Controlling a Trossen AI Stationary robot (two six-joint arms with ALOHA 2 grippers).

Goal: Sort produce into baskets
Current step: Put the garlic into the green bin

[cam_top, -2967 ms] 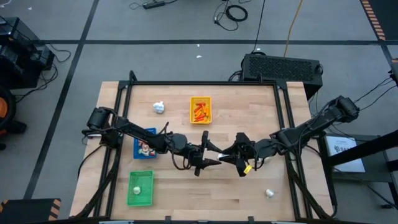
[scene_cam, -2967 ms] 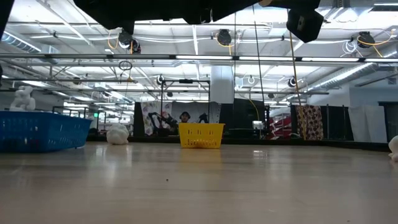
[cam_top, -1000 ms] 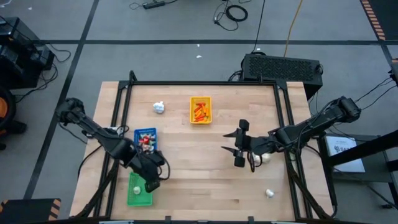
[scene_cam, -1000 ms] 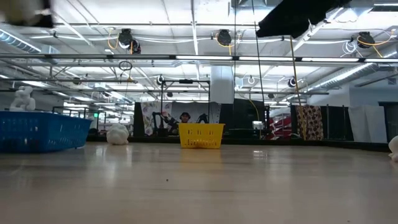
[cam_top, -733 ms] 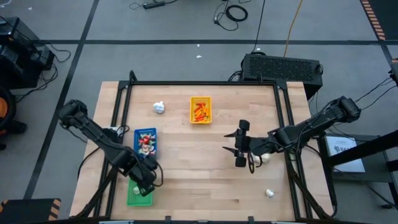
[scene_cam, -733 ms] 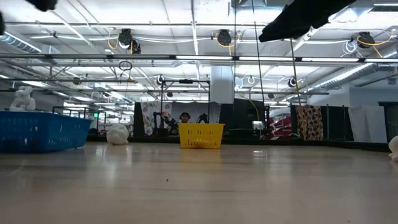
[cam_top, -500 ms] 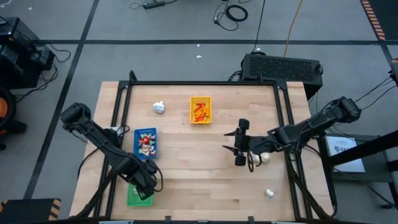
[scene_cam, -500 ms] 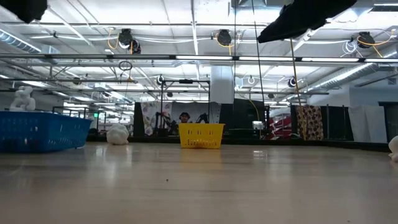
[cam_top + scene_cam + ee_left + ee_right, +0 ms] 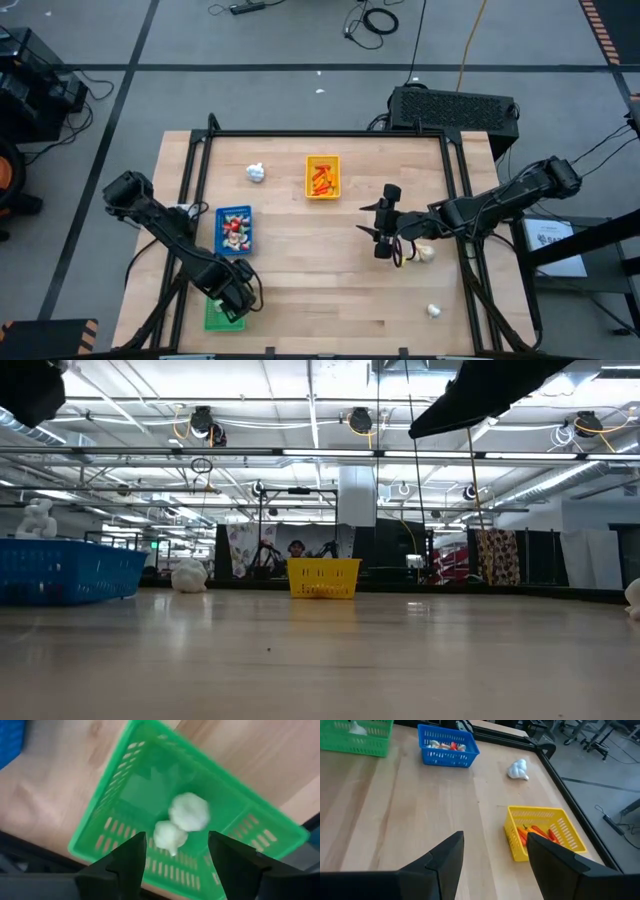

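Note:
The green tray (image 9: 211, 317) sits at the near left, mostly under my left gripper (image 9: 232, 298). The left wrist view shows its fingers open and empty (image 9: 177, 855) above the tray wall (image 9: 100, 852); two whitish bulbs (image 9: 189, 811) (image 9: 169, 836) lie inside. My right gripper (image 9: 380, 235) is open and empty (image 9: 495, 850) above the table's middle. The blue tray (image 9: 233, 229) holds red-and-white pieces. The yellow tray (image 9: 322, 177) holds orange pieces. Loose bulbs (image 9: 424, 253) lie at the far left (image 9: 257, 172), beside the right arm and at the near right (image 9: 434, 311).
A dark frame rail (image 9: 330, 135) runs around the table. Bare wood lies between the trays and along the near edge. The right wrist view shows the yellow tray (image 9: 545, 832), the blue tray (image 9: 447, 745), the green tray (image 9: 355, 737) and the far-left bulb (image 9: 519, 769).
My left gripper has gone toward the table's near left corner and now hangs over the green tray. My right gripper has shifted a little toward the far edge. The trays and loose bulbs have stayed in place.

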